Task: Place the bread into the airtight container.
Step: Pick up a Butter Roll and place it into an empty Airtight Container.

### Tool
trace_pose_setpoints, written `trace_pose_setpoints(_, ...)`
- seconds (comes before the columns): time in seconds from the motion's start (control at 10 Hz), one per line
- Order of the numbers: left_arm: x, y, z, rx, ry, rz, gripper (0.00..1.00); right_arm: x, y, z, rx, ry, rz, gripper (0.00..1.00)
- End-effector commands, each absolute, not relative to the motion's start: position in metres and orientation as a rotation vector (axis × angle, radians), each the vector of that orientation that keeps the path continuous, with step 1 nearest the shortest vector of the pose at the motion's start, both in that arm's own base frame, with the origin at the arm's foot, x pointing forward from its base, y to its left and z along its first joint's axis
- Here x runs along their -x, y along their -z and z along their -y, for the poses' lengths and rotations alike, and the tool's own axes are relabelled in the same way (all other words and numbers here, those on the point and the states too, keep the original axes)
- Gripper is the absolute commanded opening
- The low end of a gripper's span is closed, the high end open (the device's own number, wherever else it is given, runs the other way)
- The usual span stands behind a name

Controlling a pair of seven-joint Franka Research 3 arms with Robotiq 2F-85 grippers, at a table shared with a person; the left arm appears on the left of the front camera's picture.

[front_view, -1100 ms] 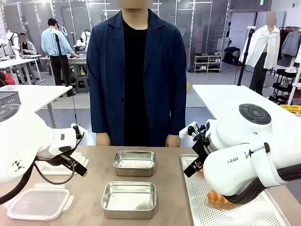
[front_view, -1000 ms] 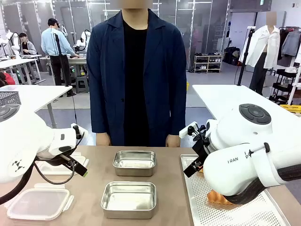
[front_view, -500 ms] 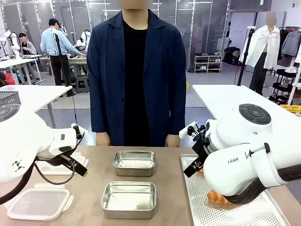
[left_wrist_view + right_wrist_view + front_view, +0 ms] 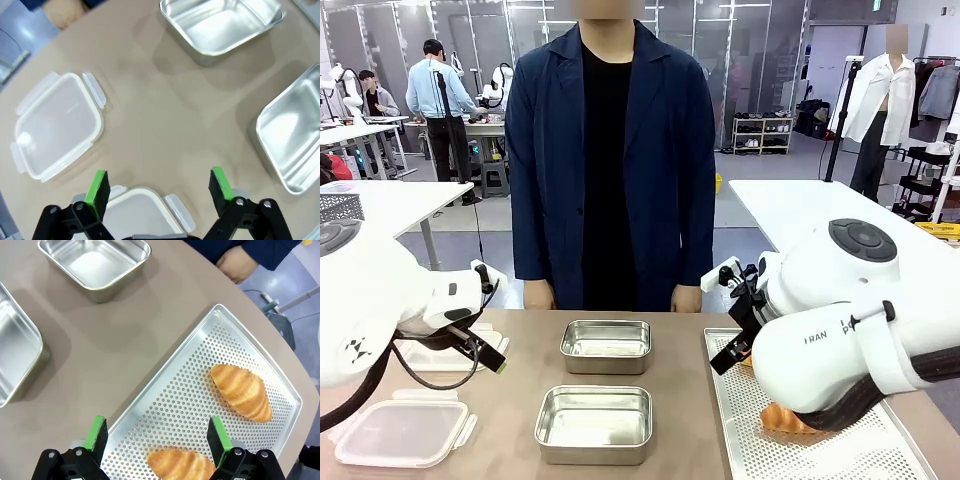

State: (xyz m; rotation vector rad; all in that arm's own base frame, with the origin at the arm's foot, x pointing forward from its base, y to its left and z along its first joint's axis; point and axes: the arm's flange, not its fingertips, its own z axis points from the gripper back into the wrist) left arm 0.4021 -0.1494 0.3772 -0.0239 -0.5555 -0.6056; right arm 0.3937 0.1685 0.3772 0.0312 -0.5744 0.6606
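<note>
**Front view**
- Person: person [image 4: 610,150] stands at the far edge, arms down, hands by the table [image 4: 520,395] edge.
- Containers: far steel container [image 4: 606,346] and near steel container [image 4: 593,423] sit mid-table, one behind the other, apart. Both are empty.
- Lid: clear lid [image 4: 400,432] lies flat at near left.
- Bread: bread [image 4: 782,418] lies on the perforated tray [image 4: 740,420] at right, partly hidden under the right arm [image 4: 840,340].
- Left arm: left arm [image 4: 380,300] hangs over the table's left side.

**Left wrist view**
- Jaws: left gripper [image 4: 158,175] has its fingers wide apart with nothing between them, above a lid.
- Below: second lid [image 4: 135,215] at the bottom edge, seen between the fingers. The other lid is to the left. Both steel containers are at the upper right.

**Right wrist view**
- Jaws: right gripper [image 4: 156,425] is spread wide and empty, above the tray.
- Bread: lower croissant [image 4: 181,465] shows between the fingers at the bottom edge. Upper croissant [image 4: 241,391] lies farther up the tray, apart from it. Neither is in a container.
- Hand: person's hand [image 4: 237,262] at the top edge, beyond the table.
</note>
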Motion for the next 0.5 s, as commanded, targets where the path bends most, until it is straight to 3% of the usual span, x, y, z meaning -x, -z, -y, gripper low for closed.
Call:
trace_pose_setpoints(0.0, -0.4, -0.426, 0.138, 0.01, 0.605, 0.575, 1.0, -0.397, -0.426, -0.153, -0.072, -0.637, 0.568, 1.0)
trace_pose_setpoints(0.4, -0.359, -0.592, 0.084, 0.069, 0.56, 0.63, 1.0, -0.374, -0.58, -0.071, -0.025, -0.505, 0.611, 1.0)
